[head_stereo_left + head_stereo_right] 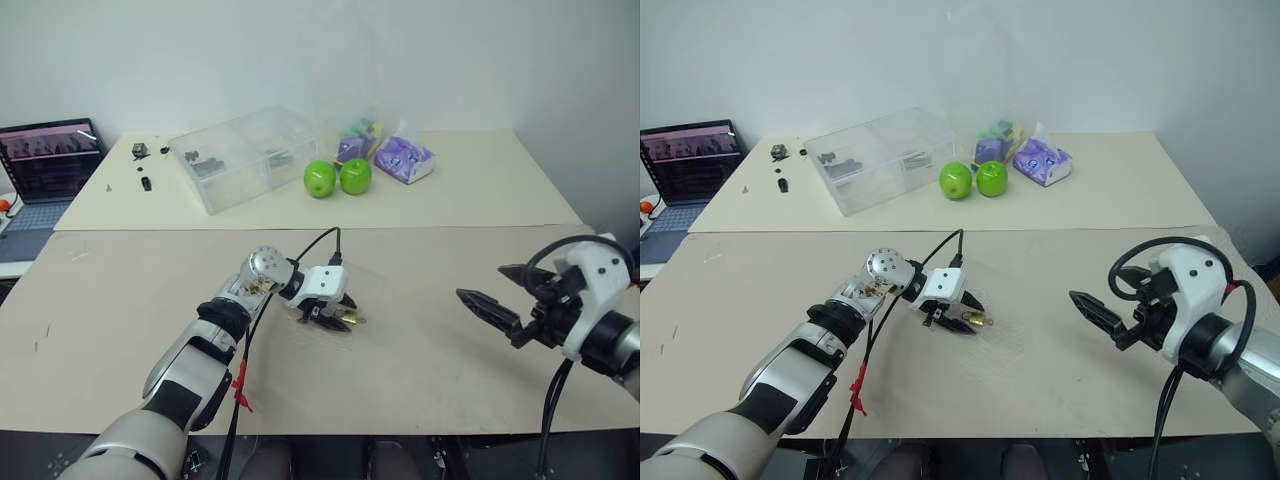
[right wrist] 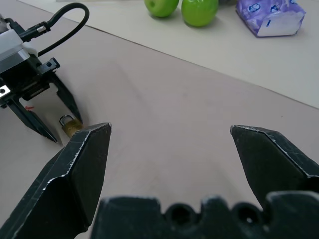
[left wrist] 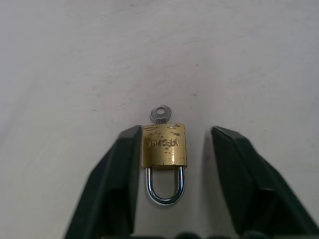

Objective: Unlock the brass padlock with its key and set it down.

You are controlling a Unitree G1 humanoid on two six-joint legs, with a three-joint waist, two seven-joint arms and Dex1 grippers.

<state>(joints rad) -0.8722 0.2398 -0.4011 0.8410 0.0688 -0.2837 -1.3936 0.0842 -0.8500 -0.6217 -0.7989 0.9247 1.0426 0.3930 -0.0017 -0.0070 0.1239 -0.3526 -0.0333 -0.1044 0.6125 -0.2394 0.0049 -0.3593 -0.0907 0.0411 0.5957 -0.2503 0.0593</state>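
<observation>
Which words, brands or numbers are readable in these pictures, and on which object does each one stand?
"VERDICK": my best reading of letters stamped on the padlock, seen upside down in the left wrist view; the spelling is uncertain.
Laptop screen: too small to read.
Purple packet: print blurred, unreadable.
Nothing else carries readable text.
</observation>
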